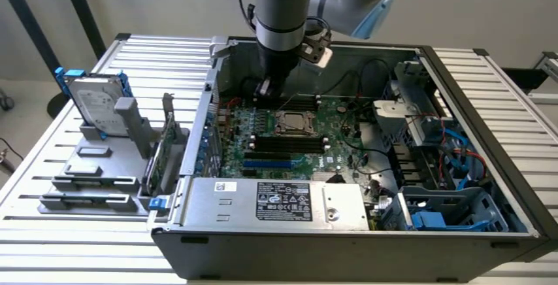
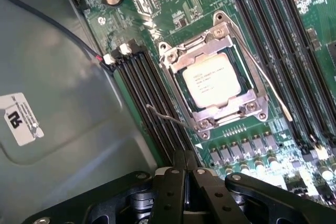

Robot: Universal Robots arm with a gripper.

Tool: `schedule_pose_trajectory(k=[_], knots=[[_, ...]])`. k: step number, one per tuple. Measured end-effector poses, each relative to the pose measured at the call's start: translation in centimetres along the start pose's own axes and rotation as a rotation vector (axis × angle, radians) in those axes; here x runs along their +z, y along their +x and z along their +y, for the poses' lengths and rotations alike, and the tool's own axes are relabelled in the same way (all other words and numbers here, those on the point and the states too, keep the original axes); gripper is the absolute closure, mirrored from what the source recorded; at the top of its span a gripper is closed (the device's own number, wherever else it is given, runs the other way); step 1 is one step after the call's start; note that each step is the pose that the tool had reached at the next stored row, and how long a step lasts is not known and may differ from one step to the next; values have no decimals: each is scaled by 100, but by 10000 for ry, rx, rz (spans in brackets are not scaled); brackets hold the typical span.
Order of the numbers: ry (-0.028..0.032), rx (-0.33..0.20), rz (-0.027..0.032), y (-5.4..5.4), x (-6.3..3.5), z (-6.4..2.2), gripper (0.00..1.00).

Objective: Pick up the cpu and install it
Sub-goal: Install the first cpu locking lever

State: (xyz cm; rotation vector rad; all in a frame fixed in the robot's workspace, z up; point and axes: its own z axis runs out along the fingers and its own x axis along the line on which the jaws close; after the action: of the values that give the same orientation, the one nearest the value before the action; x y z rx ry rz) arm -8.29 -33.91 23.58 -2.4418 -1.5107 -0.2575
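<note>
The cpu [image 2: 211, 81] lay flat in its socket on the motherboard [image 2: 173, 3], its silver-grey top showing through the metal retention frame [image 2: 170, 62] that surrounded it. The gripper [image 2: 185, 167] held nothing; its 2 fingers were pressed together, hanging above the memory slots [image 2: 144, 87] just beside the socket. In the exterior view the gripper [image 1: 266, 89] stood inside the open computer case [image 1: 349, 246] at about 11 o'clock from the cpu [image 1: 294, 121], near it but apart from it. The hard drive [image 1: 91, 102] stood outside the case, at about 9 o'clock from the socket.

The chip looked placed, though I could not tell whether it was clamped: 1 wire lever [image 2: 262, 74] ran loose along the socket's side and another [image 2: 163, 116] stuck out toward the slots. The risks, as I judged them, were the closed fingers snagging a lever or the nearby red-and-black cable [image 2: 79, 38], or an off-centre push tilting the chip and bending socket pins.
</note>
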Motion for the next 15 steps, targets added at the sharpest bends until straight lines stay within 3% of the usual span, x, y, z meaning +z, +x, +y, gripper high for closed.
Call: schedule_pose_trajectory(k=[3, 6, 8, 15], knots=[[-155, -32, 80, 0, 15, 13, 89], [-246, -30, 125, -16, 48, 22, 89], [-271, -15, 136, -29, 81, 27, 89], [-275, -7, 137, -63, 202, 48, 89]])
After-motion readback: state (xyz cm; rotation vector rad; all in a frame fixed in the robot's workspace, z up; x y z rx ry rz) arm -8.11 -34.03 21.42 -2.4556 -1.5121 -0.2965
